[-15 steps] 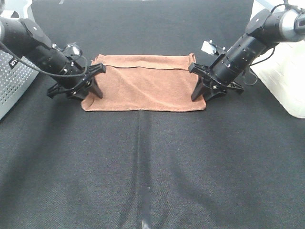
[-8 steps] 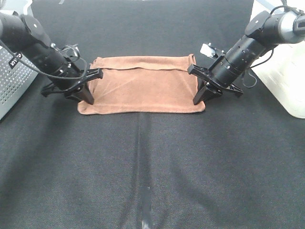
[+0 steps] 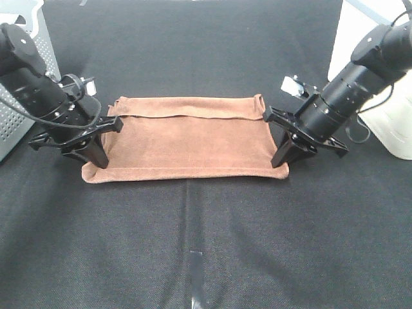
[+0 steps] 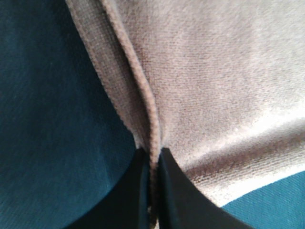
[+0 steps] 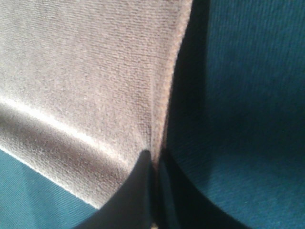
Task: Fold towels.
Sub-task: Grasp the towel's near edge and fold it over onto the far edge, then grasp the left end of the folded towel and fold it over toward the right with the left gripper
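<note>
The left gripper (image 4: pixel 152 160) has its fingers closed narrow on the hemmed short edge of the towel (image 3: pixel 187 138). The right gripper (image 5: pixel 153 160) pinches the opposite short edge the same way. Between the two pairs of fingers the reddish-brown towel spreads out, one layer folded over another. It lies on a black tablecloth (image 3: pixel 206 244).

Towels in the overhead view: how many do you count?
1. A reddish-brown towel lies across the middle of the black table, its left end pinched by the left gripper, its right end by the right gripper. No other shows; its folded layers could hide one.
</note>
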`<action>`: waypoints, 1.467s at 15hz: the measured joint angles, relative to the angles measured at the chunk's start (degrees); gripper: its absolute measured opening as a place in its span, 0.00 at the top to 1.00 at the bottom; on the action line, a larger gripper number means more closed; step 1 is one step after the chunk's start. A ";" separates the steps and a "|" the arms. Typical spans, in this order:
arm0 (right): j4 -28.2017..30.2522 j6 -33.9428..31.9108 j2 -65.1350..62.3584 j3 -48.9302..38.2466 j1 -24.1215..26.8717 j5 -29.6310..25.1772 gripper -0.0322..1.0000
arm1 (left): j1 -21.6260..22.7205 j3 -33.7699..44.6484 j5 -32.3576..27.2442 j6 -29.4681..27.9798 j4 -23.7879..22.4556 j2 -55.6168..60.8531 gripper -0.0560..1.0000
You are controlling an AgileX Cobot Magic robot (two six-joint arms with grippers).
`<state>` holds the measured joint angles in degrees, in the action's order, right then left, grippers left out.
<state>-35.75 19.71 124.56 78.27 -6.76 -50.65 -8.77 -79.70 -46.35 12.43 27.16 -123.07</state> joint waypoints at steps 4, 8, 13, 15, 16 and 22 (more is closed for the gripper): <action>-0.23 0.40 -0.74 3.61 0.00 0.40 0.97 | 0.00 -2.12 1.78 0.17 -0.40 1.49 0.92; 1.78 -0.46 2.06 15.18 0.00 0.34 0.97 | 0.00 -10.54 3.32 -1.78 -0.46 -0.80 0.92; 3.38 -2.69 11.06 32.09 0.00 -1.66 0.97 | 1.15 -23.03 4.41 -2.23 -0.80 -7.85 0.92; 3.44 -2.75 15.13 37.41 0.00 -2.06 0.97 | 1.78 -28.76 4.47 -2.23 -0.80 -11.92 0.92; 3.61 -2.75 16.96 39.42 0.00 -1.95 0.97 | 1.78 -30.88 4.53 -1.95 -0.86 -13.64 0.92; 4.18 -2.75 19.82 40.97 0.00 -0.06 0.68 | 1.78 -33.52 5.56 -1.32 0.23 -17.76 0.86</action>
<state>-31.57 16.96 144.39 119.23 -6.76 -50.71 -6.99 -113.22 -40.79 11.12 27.39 -140.83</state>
